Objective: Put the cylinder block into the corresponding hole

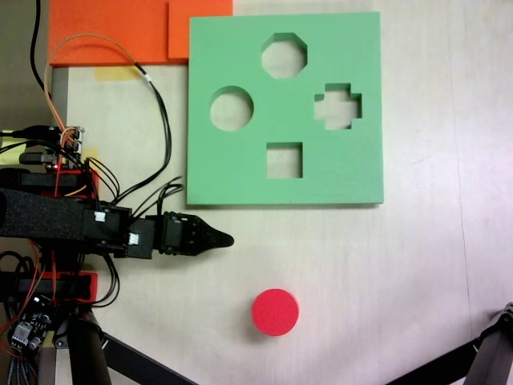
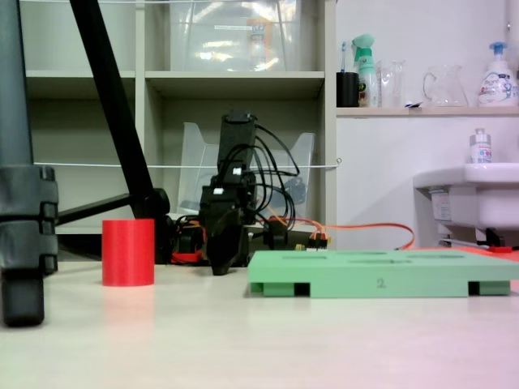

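The cylinder block [image 1: 276, 312] [image 2: 128, 252] is standing upright on the bare table [image 1: 385, 273], well apart from the green foam board [image 1: 284, 108] [image 2: 381, 271] and its corresponding hole [image 1: 232, 109]. The gripper [image 1: 224, 239] [image 2: 220, 263] is hovering low between block and board, touching neither; its jaws are lying together at a point, holding nothing.

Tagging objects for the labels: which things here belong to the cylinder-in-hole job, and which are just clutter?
Job:
- red cylinder, upright on the table, apart from the board
- round hole, empty
- green board
- gripper, holding nothing

Clutter:
- octagon hole, cross hole, square hole
- orange foam
- tripod leg
- sink
- shelf bottles
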{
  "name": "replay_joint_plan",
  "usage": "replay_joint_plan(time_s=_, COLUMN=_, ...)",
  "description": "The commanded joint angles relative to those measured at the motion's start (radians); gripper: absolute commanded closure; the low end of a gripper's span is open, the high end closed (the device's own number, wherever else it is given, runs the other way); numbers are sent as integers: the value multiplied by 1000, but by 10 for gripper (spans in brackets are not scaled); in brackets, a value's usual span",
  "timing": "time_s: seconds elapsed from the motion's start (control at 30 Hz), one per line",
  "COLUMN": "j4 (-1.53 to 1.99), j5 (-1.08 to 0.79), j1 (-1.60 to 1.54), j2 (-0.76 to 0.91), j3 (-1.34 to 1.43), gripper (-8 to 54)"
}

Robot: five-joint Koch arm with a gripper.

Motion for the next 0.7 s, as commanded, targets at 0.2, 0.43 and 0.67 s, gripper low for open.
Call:
replay_joint_plan(time_s=0.2, j4=-402, j5=225, j1=64, j2=71, j3=67, gripper=105)
replay_joint_plan(time_s=0.43, j4=-696, j5=1034, j1=64, j2=71, j3=-58, gripper=125)
replay_joint_plan(time_s=0.67, j4=-782, j5=1683, j1=80, j2=69, j3=-55, gripper=124)
